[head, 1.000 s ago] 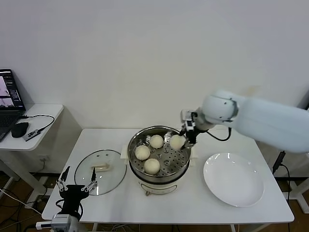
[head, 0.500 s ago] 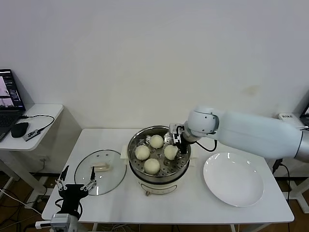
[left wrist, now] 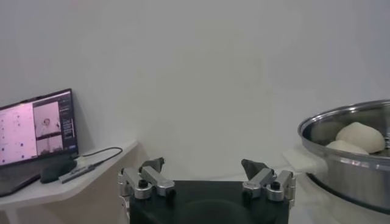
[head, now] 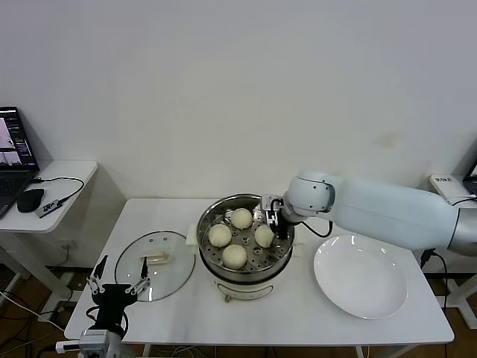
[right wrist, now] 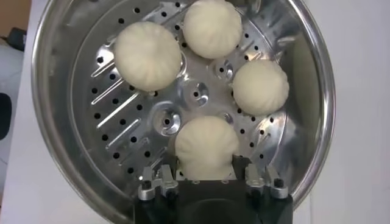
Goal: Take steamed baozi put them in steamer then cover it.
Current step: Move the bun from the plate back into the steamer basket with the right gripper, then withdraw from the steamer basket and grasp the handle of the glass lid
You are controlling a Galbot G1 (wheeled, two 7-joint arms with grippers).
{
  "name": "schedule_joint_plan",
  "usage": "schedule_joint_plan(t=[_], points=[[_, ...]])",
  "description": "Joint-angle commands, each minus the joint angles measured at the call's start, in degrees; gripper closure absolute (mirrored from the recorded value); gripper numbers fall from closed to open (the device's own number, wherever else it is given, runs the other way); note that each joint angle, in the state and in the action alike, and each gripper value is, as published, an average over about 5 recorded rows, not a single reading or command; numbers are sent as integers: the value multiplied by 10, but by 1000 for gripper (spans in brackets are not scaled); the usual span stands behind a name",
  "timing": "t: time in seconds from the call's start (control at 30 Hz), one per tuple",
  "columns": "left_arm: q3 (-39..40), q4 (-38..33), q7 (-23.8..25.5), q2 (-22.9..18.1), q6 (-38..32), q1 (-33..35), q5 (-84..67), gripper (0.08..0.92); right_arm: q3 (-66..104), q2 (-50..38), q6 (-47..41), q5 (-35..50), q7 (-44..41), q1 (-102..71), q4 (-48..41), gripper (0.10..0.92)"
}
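Observation:
Several cream-white baozi lie on the perforated tray inside the steel steamer (head: 246, 200) at the table's middle. My right gripper (head: 266, 232) reaches down into the pot at its right side. In the right wrist view its fingers stand open on either side of one baozi (right wrist: 206, 143), which rests on the tray; others (right wrist: 148, 56) (right wrist: 260, 87) lie beyond it. The glass cover (head: 173, 277) lies flat on the table left of the steamer. My left gripper (head: 118, 280) waits open near the table's front left corner, pointing level, with nothing between its fingers (left wrist: 152, 165).
A bare white plate (head: 361, 277) sits to the right of the steamer. A small side table with a laptop (head: 15, 149) and a mouse (head: 31, 200) stands at the far left. The steamer wall (left wrist: 347, 176) shows at the edge of the left wrist view.
My right gripper carried a baozi from above the pot's right rim down onto the tray, then its fingers spread apart from it. The left arm has not moved.

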Motion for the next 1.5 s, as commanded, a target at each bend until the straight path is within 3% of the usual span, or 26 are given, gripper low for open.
schedule_joint_plan(t=[0.03,0.2,0.33,0.47,0.6,0.77,0.93,1.13,1.3,1.5], points=[[0,-1,0,0,0,1,0,177,37,-7,-3,14,18,-7,12,305],[1,-2,0,1,0,1,0,177,78,-40,-2,29,35,-5,47,211],[4,0,1,2,0,1,-1,177,122,-91,-1,54,70,-18,94,203],[6,8,2,2,-3,-2,-2,177,189,-160,25,94,168,-75,145,203],[9,15,1,3,-12,-5,-1,177,311,-233,101,112,300,-227,197,203],[11,31,6,5,-31,-7,0,177,617,-258,226,75,388,-592,250,203],[12,53,4,3,-50,-12,8,177,915,-146,343,-15,392,-902,262,203],[25,77,-6,4,-65,-22,45,177,1096,60,490,-136,343,-1038,223,203],[28,109,-29,5,-93,-32,166,177,1178,173,518,-143,306,-1087,218,203],[-14,163,-37,22,-151,-36,474,177,1242,264,505,-129,268,-1142,239,203]])
